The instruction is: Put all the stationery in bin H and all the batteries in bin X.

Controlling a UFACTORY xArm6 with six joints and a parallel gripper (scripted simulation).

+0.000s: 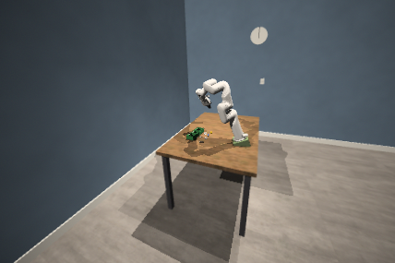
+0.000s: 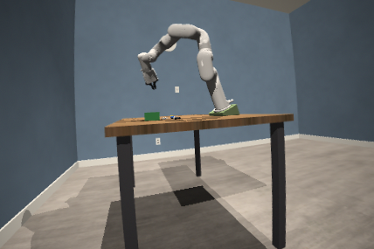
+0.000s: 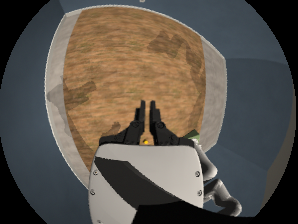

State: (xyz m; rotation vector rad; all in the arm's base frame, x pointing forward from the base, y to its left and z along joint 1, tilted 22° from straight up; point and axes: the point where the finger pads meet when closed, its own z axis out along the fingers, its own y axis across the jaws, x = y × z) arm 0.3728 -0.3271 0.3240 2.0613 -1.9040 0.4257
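Note:
Green bins (image 1: 195, 134) (image 2: 152, 116) stand on the table, close together in the top view; their letters are too small to read. Beside them lie several tiny things: a yellow one (image 1: 211, 132) (image 3: 146, 142), a blue one (image 1: 208, 135) (image 2: 172, 117), a whitish one (image 1: 206, 133) (image 2: 164, 118) and a dark one (image 1: 201, 141) (image 2: 177, 118). I cannot tell which are stationery or batteries. My gripper (image 1: 209, 106) (image 2: 153, 87) (image 3: 147, 107) is shut, with only a narrow gap and nothing between its fingers. It hangs high above the table. The bins' insides cannot be made out.
The wooden table (image 1: 173, 150) (image 2: 197, 125) (image 3: 125, 65) carries the arm's green base (image 1: 241, 142) (image 2: 231, 110) on the side away from the bins. Walls stand beyond the table.

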